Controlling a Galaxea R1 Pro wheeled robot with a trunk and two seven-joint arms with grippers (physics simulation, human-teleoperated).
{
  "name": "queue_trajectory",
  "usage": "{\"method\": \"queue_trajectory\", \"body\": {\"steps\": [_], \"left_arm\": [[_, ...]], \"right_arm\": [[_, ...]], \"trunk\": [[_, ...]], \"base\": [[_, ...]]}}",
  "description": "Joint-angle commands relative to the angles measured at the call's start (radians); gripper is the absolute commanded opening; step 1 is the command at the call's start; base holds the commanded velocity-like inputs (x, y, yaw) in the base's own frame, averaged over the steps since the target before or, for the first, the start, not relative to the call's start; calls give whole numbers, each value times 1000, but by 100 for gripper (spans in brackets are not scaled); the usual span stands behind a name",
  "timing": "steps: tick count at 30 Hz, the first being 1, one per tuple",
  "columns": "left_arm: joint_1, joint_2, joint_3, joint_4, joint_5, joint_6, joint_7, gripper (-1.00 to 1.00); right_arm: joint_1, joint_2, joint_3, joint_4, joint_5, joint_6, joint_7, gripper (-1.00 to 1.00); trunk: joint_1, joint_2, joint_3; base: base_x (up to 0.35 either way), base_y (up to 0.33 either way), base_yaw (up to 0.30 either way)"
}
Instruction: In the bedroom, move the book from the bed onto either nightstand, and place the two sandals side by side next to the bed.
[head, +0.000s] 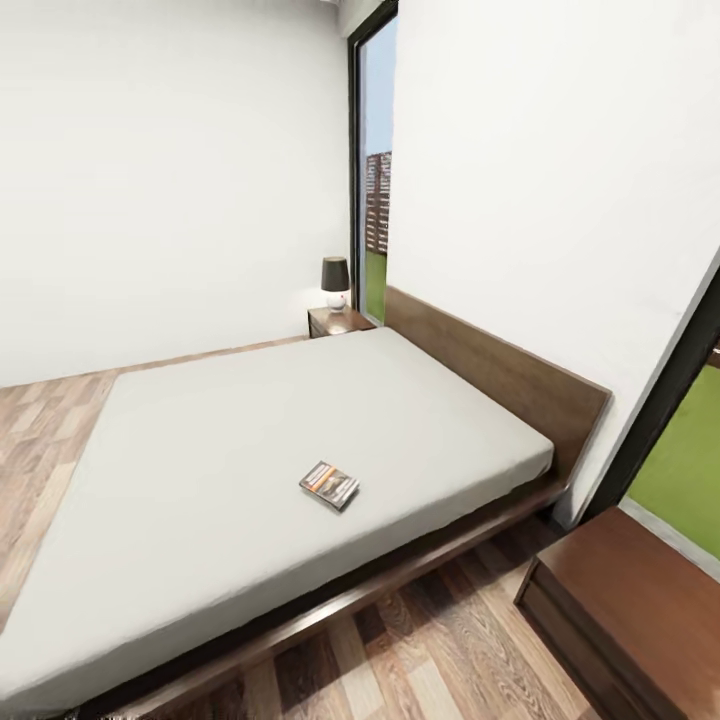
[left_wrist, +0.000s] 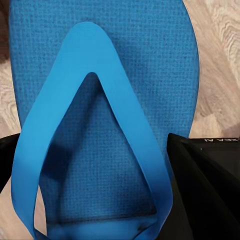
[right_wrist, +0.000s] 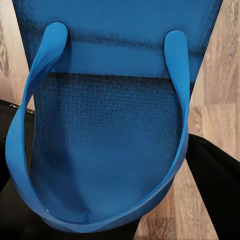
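In the left wrist view a blue sandal (left_wrist: 105, 100) lay close under the camera, its strap running down between the dark fingers (left_wrist: 205, 190) of the left gripper (left_wrist: 100, 200), which looked closed on it. In the right wrist view the other sandal (right_wrist: 110, 130) sat likewise between the right gripper's (right_wrist: 107, 200) dark fingers (right_wrist: 215, 190), apparently held too, wood floor (right_wrist: 220, 100) beyond. Both soles looked light, flexible and foam-like with a grippy texture, so a pinch across the sole edge or strap seemed safest.

In the head view the book (head: 329, 485) lay flat on the bed (head: 250, 440), lower centre of the frame. Thin and stiff, it probably wanted a pinch at an edge. The nightstand (head: 338, 321) stood at upper centre, beside the headboard, with a lamp (head: 335, 281) on it.
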Motion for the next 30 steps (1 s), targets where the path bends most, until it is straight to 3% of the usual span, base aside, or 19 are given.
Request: {"method": "queue_trajectory", "body": {"steps": [1, 30], "left_arm": [[-1, 0, 4, 1, -6, -4, 1, -100], [-1, 0, 4, 1, -5, -4, 1, -100]], "right_arm": [[0, 0, -1, -2, 9, 5, 3, -100], [2, 0, -1, 5, 9, -9, 4, -100]], "trunk": [[0, -1, 0], [0, -1, 35]], "base": [[0, 0, 210], [0, 0, 209]]}}
